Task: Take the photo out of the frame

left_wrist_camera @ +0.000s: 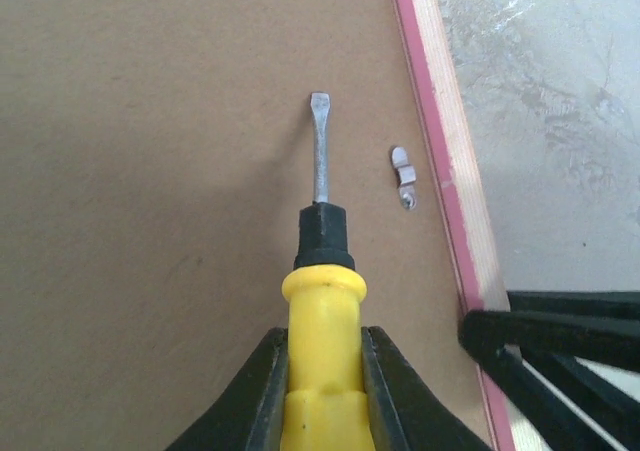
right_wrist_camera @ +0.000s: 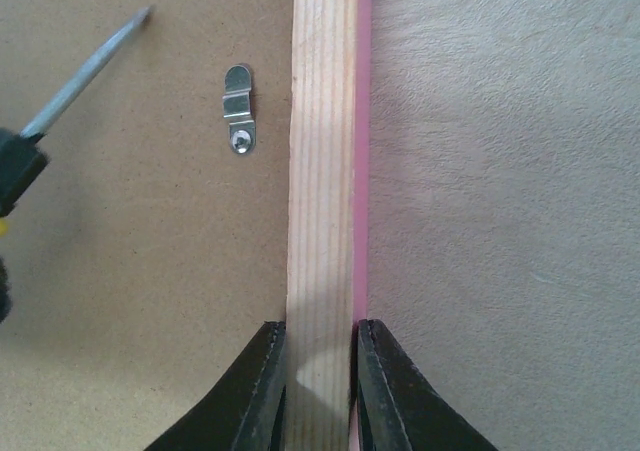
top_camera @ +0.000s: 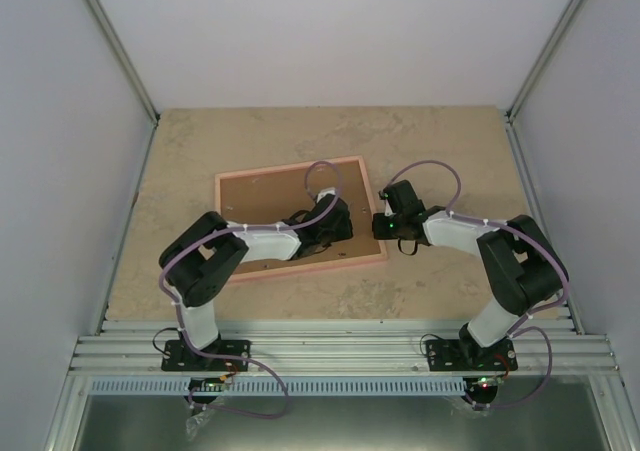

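Frame (top_camera: 262,196): thin pink rectangle, flat and face down on the tabletop (top_camera: 440,141), slightly skewed.
Back: brown fibreboard, facing up, set inside the rim.
Rim: bare pale wood, pink outer edge.
Clips (right_wrist_camera: 239,109): small metal tabs on the board, one parallel to the right rail.

Colour-wise, the frame (right_wrist_camera: 322,171) is pink along its outer edge, pale wood with straight grain on the back, and plain brown fibreboard in the middle. The screwdriver (left_wrist_camera: 322,301) has a yellow handle, black collar and grey shaft. Several little clips (right_wrist_camera: 239,109), shiny silver. The table (top_camera: 440,141) is beige and marbled.
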Controlling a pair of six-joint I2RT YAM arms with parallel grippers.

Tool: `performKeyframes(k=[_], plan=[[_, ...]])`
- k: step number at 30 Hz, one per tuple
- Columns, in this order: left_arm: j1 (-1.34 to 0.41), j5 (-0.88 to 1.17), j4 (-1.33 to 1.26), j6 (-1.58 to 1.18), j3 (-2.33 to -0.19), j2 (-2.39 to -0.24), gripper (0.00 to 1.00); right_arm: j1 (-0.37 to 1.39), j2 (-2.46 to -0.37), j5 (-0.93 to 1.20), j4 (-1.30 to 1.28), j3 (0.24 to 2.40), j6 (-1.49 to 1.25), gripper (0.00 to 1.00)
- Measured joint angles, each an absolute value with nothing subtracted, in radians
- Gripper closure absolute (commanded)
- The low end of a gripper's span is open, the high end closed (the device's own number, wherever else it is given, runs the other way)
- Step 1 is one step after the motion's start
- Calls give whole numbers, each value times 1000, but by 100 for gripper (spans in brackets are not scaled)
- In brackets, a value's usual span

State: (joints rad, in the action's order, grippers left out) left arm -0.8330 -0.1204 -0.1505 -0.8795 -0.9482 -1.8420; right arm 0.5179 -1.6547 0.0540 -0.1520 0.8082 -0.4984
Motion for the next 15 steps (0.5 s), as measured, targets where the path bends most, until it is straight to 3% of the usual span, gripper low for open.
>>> performKeyframes(k=[9, 15], plan=[[-809, -155, -137, -884, -832, -1635, 100, 496, -1640, 55, -154, 794, -498, 81], [-657, -174, -121, -865, -716, -1459, 100, 477, -1608, 35, -179, 771, -498, 78]])
